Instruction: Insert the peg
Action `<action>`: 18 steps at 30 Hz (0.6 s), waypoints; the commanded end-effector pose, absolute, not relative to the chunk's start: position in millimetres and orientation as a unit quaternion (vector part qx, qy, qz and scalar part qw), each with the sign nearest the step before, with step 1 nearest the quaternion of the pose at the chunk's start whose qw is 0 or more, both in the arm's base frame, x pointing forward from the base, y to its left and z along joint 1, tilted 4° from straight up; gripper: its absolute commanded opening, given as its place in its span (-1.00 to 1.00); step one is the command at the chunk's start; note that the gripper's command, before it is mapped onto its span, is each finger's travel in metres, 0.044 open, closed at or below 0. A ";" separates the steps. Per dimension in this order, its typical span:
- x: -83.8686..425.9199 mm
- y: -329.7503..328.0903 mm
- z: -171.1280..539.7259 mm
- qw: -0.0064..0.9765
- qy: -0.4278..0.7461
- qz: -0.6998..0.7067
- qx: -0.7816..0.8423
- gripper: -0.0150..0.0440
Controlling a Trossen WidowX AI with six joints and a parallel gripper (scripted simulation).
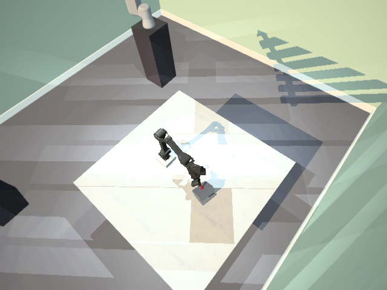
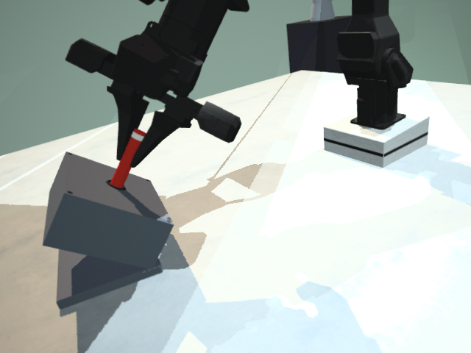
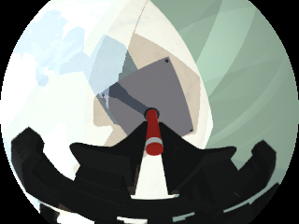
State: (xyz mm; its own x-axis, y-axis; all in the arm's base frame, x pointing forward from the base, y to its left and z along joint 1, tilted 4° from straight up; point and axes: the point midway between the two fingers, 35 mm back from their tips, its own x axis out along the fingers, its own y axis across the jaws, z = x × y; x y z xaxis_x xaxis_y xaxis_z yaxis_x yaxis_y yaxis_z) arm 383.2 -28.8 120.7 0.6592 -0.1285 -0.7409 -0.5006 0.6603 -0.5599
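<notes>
A round red peg (image 1: 201, 187) (image 2: 124, 170) (image 3: 152, 131) with a white band near its top leans in line with the gripper. My gripper (image 2: 126, 162) (image 3: 152, 124) is shut on the peg around its middle, its banded top showing between the fingers. The grey sloped panel (image 1: 204, 194) (image 2: 85, 170) (image 3: 163, 89) has one dark-rimmed round hole (image 2: 110, 184) (image 3: 146, 112). The peg's bottom end is at the hole and appears to be just inside its mouth; its depth is hidden. The fingertips are a little above the panel face.
The panel block rests on a thin base plate (image 2: 110, 287) on the pale table (image 1: 150, 218). The arm's white base block (image 1: 166, 161) (image 2: 353, 147) stands apart from the panel. Dark pedestals (image 1: 162, 52) (image 1: 11, 202) stand off the table.
</notes>
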 end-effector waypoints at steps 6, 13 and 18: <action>388.1 -28.9 116.1 0.820 0.395 0.116 -0.398 -0.49; 390.9 -29.3 113.8 0.820 0.395 0.116 -0.398 -0.49; 391.9 -29.4 113.0 0.820 0.395 0.116 -0.398 -0.49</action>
State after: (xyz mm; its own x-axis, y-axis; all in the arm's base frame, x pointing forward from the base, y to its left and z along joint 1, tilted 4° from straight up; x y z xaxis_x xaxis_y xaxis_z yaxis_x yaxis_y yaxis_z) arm 390.4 -29.9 113.1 0.6582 -0.1287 -0.7418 -0.5012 0.6603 -0.5593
